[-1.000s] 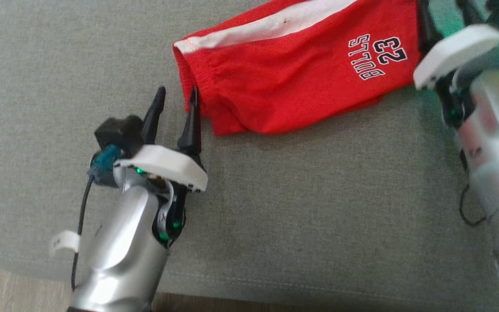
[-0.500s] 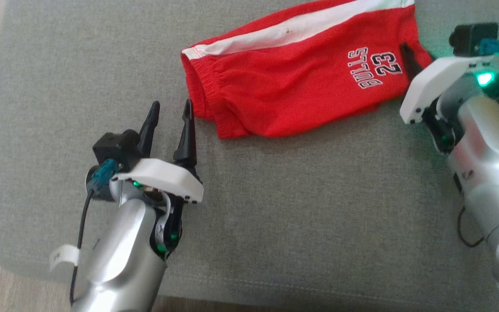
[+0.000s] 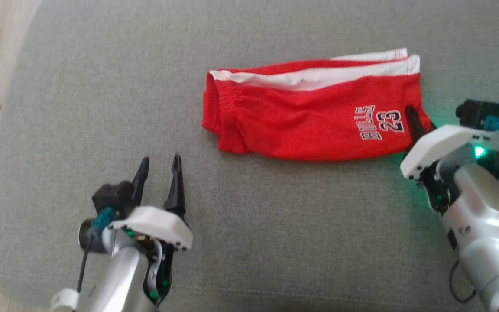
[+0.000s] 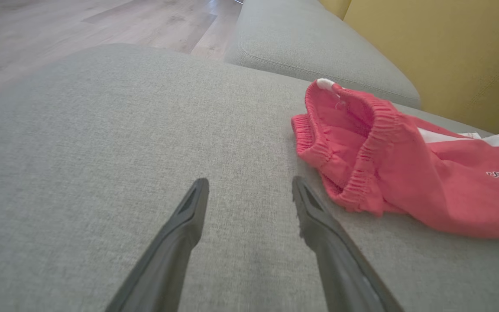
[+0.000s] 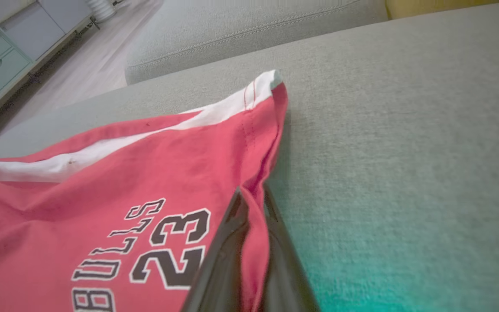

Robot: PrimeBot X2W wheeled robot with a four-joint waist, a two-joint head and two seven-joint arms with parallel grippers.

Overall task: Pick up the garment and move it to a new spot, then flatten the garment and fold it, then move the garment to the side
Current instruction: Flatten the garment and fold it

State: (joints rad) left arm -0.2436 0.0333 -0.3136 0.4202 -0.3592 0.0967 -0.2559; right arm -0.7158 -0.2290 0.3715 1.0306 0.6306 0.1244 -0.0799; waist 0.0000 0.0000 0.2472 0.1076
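Observation:
The garment (image 3: 310,117) is a pair of red shorts with a white side stripe and "BULLS 23" print, folded flat on the grey cushion (image 3: 275,242). My right gripper (image 3: 414,117) is shut on the hem edge at the garment's right end; in the right wrist view the red fabric (image 5: 145,190) is pinched between its two dark fingers (image 5: 225,255). My left gripper (image 3: 159,167) stands open at the lower left, apart from the elastic waistband (image 4: 353,143), which lies to the right of its fingers (image 4: 176,242) in the left wrist view.
A second grey cushion (image 4: 319,47) and a yellow backrest (image 4: 448,56) lie beyond the garment. Wooden floor (image 4: 80,21) runs past the cushion's left edge. Pale drawers (image 5: 2,52) stand across the floor.
The right gripper has shut on the garment's hem. The left gripper has drawn back from the waistband, staying open. The head camera has shifted, so the whole scene sits lower.

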